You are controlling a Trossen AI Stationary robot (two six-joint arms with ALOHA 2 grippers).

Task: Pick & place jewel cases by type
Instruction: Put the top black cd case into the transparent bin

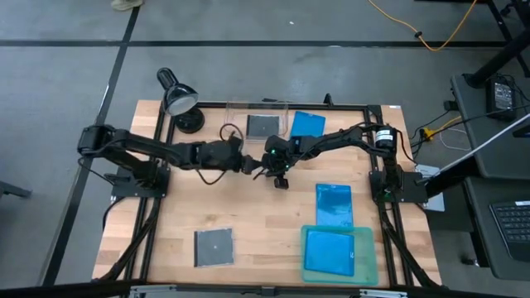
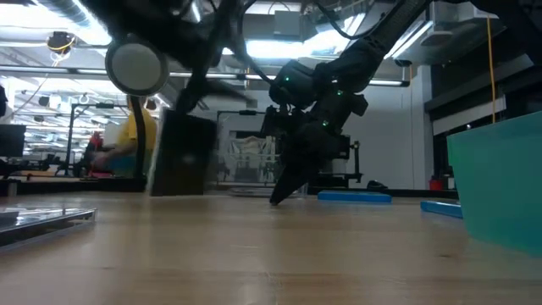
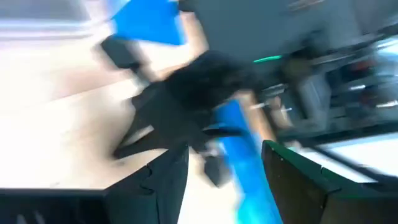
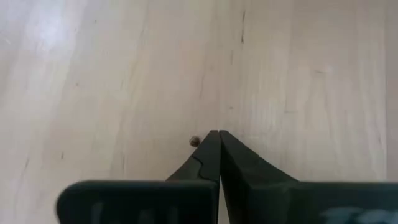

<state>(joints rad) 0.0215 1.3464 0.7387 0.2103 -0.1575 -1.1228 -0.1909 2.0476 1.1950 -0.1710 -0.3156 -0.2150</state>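
In the high view a dark square case (image 1: 262,126) lies in the clear bin (image 1: 234,109), with a blue case (image 1: 308,124) on the table beside it. Another blue case (image 1: 334,203) lies flat right of centre, a third (image 1: 330,252) lies in the teal tray (image 1: 367,248), and a grey square case (image 1: 214,247) lies near the front. My left gripper (image 1: 251,163) (image 3: 224,146) is open at mid-table, holding nothing. My right gripper (image 1: 280,178) (image 4: 217,132) is shut beside it, pointing down at bare wood. A dark upright shape (image 2: 182,152) below the left arm cannot be identified. My right gripper (image 2: 275,201) comes from above, slanting down, with its shut tips at the bare tabletop (image 4: 124,74). Whether they touch the wood I cannot tell. No case is between the fingers.
A black desk lamp (image 1: 178,99) stands at the far left corner. The teal tray (image 2: 500,178) rises at the near right. Blue cases (image 2: 354,196) lie low behind the right gripper. A person in yellow (image 2: 135,140) shows in the room beyond. Bare wood lies front centre.
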